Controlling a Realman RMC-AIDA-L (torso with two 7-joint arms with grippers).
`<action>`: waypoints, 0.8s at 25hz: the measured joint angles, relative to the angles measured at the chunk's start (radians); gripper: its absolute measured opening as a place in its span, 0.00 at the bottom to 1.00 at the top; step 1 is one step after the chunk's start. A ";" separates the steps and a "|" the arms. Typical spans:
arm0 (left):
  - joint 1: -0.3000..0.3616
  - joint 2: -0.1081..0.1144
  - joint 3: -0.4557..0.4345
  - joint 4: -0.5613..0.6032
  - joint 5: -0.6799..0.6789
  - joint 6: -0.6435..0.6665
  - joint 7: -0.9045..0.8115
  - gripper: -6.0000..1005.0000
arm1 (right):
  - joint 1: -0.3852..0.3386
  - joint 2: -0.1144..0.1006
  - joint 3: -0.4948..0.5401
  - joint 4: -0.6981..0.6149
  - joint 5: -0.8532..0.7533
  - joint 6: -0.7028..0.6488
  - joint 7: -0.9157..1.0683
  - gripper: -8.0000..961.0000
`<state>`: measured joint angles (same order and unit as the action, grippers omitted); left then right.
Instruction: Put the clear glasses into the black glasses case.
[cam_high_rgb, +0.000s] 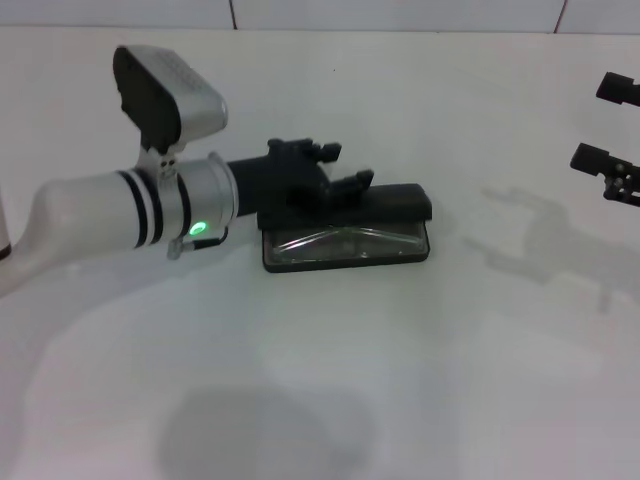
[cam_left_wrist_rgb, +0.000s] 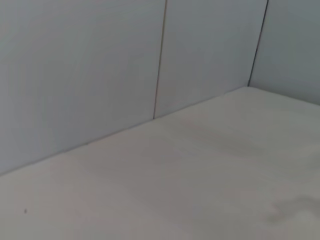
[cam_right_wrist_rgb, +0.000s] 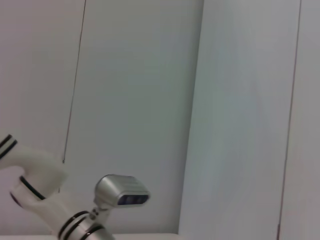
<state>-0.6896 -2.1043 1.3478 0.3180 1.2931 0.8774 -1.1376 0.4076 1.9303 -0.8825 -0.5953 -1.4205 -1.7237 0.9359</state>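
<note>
The black glasses case (cam_high_rgb: 395, 207) lies open at the middle of the white table, lid raised along its far side. The clear glasses (cam_high_rgb: 340, 241) rest inside its lower half, arms folded. My left gripper (cam_high_rgb: 338, 166) reaches in from the left and hovers just behind and above the lid's left part, its two black fingers apart with nothing between them. My right gripper (cam_high_rgb: 602, 122) hangs at the far right edge, open and well away from the case. Neither wrist view shows the case or the glasses.
The white table (cam_high_rgb: 450, 360) stretches in front of and to the right of the case. A white panelled wall (cam_left_wrist_rgb: 100, 65) rises at the table's far edge. My left arm's wrist camera (cam_right_wrist_rgb: 122, 192) shows in the right wrist view.
</note>
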 joint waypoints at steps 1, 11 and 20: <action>0.010 -0.001 0.005 0.000 0.002 0.000 0.012 0.69 | 0.000 0.001 -0.001 0.000 0.000 0.005 -0.005 0.76; 0.083 0.000 0.047 0.000 -0.177 0.173 0.197 0.70 | 0.021 0.005 -0.010 -0.005 -0.007 0.028 -0.011 0.76; 0.233 0.035 0.040 0.134 -0.197 0.710 0.258 0.70 | 0.095 0.011 -0.011 -0.011 -0.137 0.000 0.047 0.76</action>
<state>-0.4564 -2.0698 1.3882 0.4515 1.0959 1.5874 -0.8794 0.5027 1.9415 -0.8931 -0.6065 -1.5576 -1.7232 0.9830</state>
